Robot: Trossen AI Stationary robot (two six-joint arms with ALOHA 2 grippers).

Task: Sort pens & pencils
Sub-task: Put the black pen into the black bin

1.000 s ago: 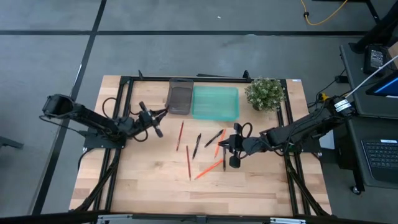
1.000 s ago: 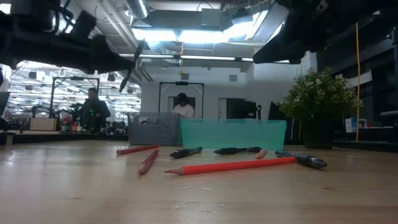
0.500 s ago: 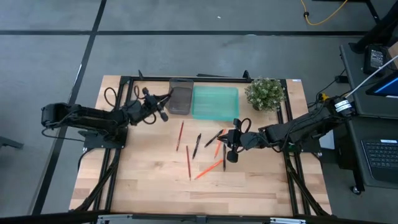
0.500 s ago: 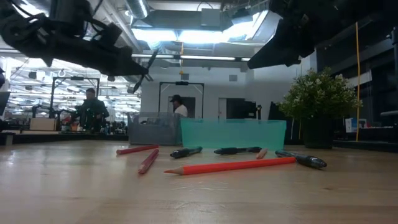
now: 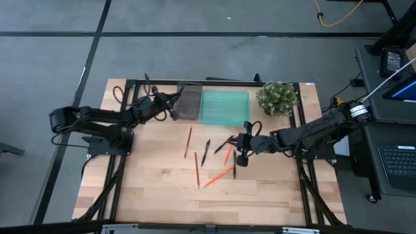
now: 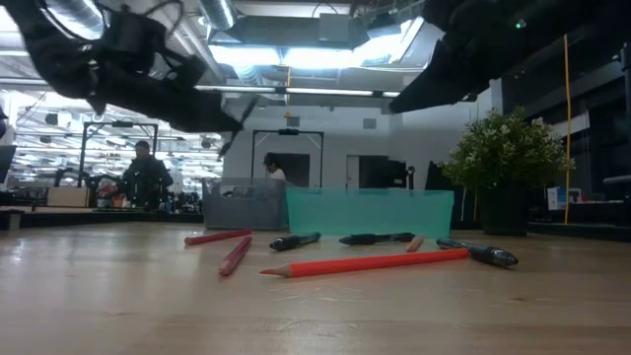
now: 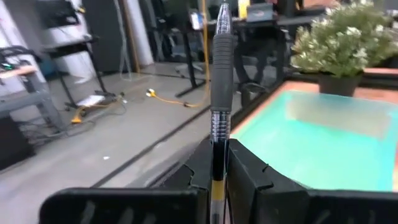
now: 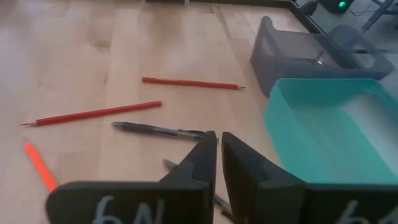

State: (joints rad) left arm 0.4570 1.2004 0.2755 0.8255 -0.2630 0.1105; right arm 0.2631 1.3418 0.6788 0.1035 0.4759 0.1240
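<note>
— Pens (image 5: 206, 151) and pencils (image 5: 197, 168) are lying mid-table in the high view, below the gray tray (image 5: 188, 102) and the teal tray (image 5: 225, 107). Where is the left gripper (image 5: 170, 101) sitting?

— At upper centre of the high view, just left of the gray tray. Its wrist view is showing what the overhead cannot: the fingers (image 7: 200, 165) are pinching one pen (image 7: 219, 93), which is sticking straight up the middle of the frame.

— And the right gripper (image 5: 238, 154)?

— It is hanging right of centre in the high view, over the black pens there. Its wrist view is showing the fingers (image 8: 204, 155) nearly together with nothing between them.

— What is the low view adding?

— An orange pencil (image 6: 365, 262) is lying nearest the camera, two red ones (image 6: 219, 237) to its left, black pens (image 6: 296, 240) behind.

— Anything hard to read?

— Both arms are showing only as dark shapes along the top of the low view. A plant (image 5: 277, 97) is standing right of the teal tray.
</note>
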